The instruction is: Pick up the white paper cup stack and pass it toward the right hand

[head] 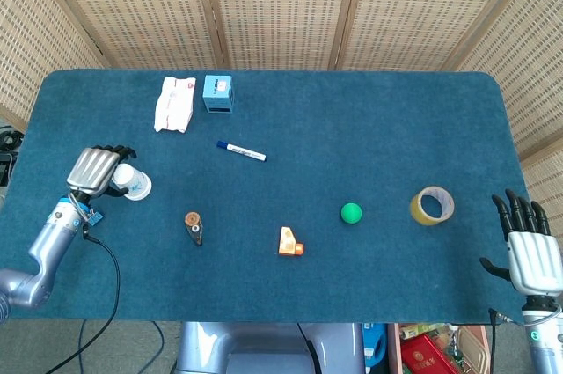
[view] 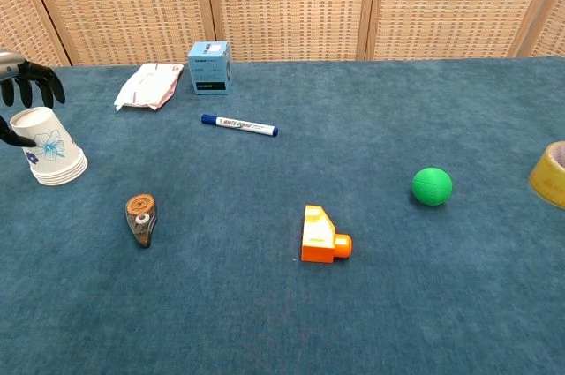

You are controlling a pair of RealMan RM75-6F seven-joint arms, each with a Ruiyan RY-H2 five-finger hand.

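A: Cups first. White paper cup stack sits upside down on the table, far left of the frame. Left hand is right on it, fingers curled over the top and far side; cannot tell if they've actually clamped yet.

B: Handling?

A: Probably light and thin-walled, crushes easily, nested cups may slide apart. Best to wrap the sides mid-height, gently.

B: Right hand?

A: Right hand at lower right of the head view, fingers straight and apart, holding nothing.

B: Clutter?

A: Tape dispenser, orange block, green ball, tape roll lie along the lower band between the hands. Marker, blue box, white packet further up. All low; carrying the stack above them should avoid contact.
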